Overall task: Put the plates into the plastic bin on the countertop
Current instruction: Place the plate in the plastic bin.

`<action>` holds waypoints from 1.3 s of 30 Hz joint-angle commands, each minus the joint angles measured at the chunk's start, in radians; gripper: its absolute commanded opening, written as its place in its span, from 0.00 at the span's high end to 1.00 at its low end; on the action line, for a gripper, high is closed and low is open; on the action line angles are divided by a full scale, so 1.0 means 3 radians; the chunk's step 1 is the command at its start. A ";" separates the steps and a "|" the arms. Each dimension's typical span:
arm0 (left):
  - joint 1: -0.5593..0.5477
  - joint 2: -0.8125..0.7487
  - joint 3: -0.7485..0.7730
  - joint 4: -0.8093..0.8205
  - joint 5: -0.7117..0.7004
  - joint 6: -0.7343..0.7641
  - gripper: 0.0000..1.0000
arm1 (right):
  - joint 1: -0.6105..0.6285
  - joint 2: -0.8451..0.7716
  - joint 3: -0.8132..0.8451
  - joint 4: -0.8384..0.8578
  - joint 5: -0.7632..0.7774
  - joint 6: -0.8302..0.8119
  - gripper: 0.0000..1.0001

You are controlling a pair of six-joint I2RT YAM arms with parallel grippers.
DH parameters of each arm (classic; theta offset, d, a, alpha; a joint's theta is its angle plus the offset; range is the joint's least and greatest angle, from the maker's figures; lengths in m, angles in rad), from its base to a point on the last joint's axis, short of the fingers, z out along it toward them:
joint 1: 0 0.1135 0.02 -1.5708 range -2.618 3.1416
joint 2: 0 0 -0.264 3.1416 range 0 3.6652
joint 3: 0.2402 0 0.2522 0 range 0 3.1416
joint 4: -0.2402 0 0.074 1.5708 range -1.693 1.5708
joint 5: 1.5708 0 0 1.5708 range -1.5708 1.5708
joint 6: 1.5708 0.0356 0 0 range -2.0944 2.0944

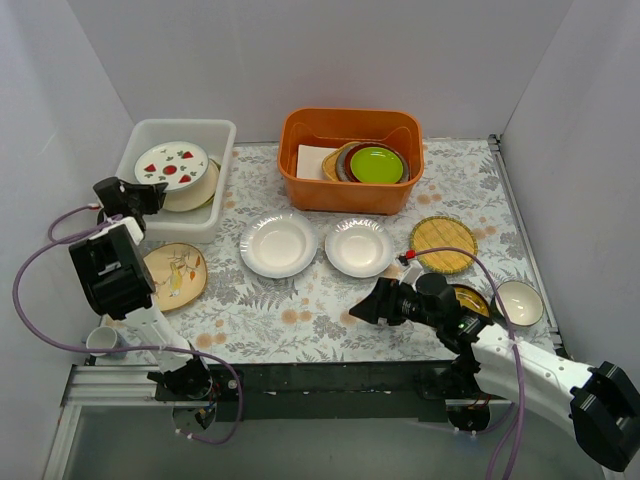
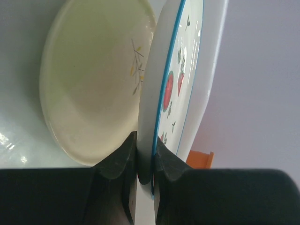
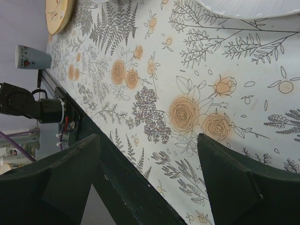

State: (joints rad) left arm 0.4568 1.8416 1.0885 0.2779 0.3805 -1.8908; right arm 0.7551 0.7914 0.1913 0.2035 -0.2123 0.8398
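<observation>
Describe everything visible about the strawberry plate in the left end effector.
The strawberry plate is round and glossy white, printed with red strawberries and small green leaves inside a thin blue rim line. The left end effector is shut on its edge, one finger on each face. It is tilted in the plastic bin, over a cream plate; contact between them is unclear.

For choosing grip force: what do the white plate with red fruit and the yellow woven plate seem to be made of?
The round white plate with red fruit: glossy glazed ceramic or melamine, I cannot tell which; bright reflections on a smooth, thick rim. The round yellow woven plate: probably matte straw or bamboo; fine crossing lines, no shine.
</observation>
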 commanded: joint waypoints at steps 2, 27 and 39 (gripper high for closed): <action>0.0001 0.0058 0.0283 0.0342 0.0132 -0.0069 1.00 | 0.0019 0.0077 0.0027 0.0160 -0.0003 0.0013 0.09; -0.0280 0.0432 0.1081 -0.0813 -0.0312 0.0468 0.84 | 0.0014 0.0057 0.0027 0.0130 0.0007 -0.0018 0.08; -0.0347 0.0636 0.1408 -0.1596 -0.0333 0.0622 0.58 | 0.0014 -0.0020 0.0047 0.0073 0.0038 -0.0028 0.07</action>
State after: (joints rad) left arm 0.3595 2.0438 1.4681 -0.1314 0.2844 -1.7241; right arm 0.7551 0.8047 0.1913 0.2092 -0.2111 0.8383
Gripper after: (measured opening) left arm 0.395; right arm 0.926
